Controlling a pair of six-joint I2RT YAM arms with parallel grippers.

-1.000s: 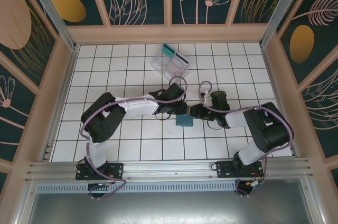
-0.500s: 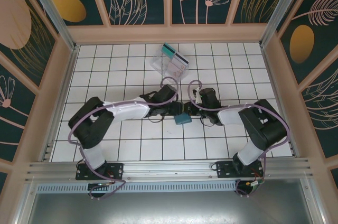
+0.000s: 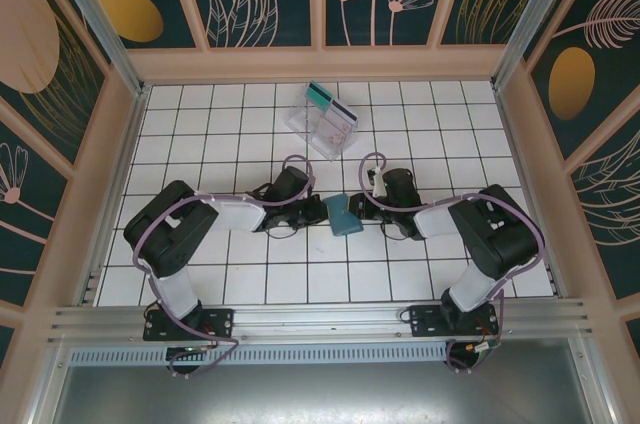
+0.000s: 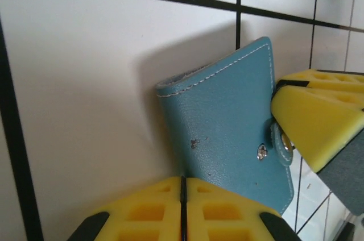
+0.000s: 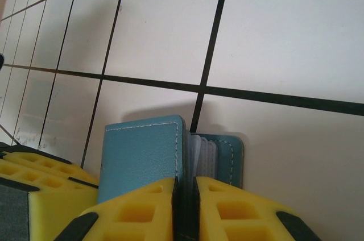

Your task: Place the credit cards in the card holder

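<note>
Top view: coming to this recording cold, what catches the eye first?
The teal holder stands on edge at the centre, slightly open. The right pincer grips its edge, and the left pincer, shut on nothing, sits right beside it. The cards are in the clear tray at the far side.

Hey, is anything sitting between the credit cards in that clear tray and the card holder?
Nothing visible lies on the tiles between them. The credit cards sit in the clear tray, so they must be lifted out; the left gripper and right gripper flank the card holder.
</note>
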